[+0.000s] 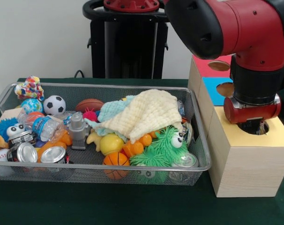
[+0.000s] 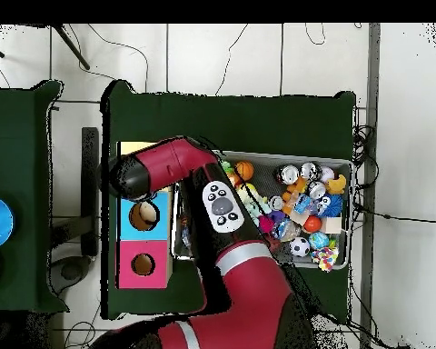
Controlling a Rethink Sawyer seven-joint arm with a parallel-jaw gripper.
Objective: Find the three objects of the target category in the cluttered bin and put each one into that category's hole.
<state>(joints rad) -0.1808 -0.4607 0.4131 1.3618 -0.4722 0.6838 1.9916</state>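
Note:
The wire mesh bin (image 1: 109, 168) lies on the green table and is full of toys; it also shows in the overhead view (image 2: 347, 195). One white cloth piece with bright spots (image 1: 29, 88) sits in its far left corner, and shows in the overhead view (image 2: 325, 261). No other spotted piece shows. My gripper (image 1: 257, 126) hangs straight down over the yellow-topped box (image 1: 245, 159), its tip dipping into the round hole (image 1: 269, 127). Whether it holds anything is hidden. In the overhead view the arm (image 2: 158, 173) covers the gripper and most of the yellow top.
A large pale-yellow waffle cloth (image 1: 146, 112) and a mint cloth (image 1: 111, 110) cover the bin's middle, among balls, cans and fuzzy toys. The blue-topped box (image 1: 212, 86) and red-topped box (image 1: 205, 68) stand behind the yellow one.

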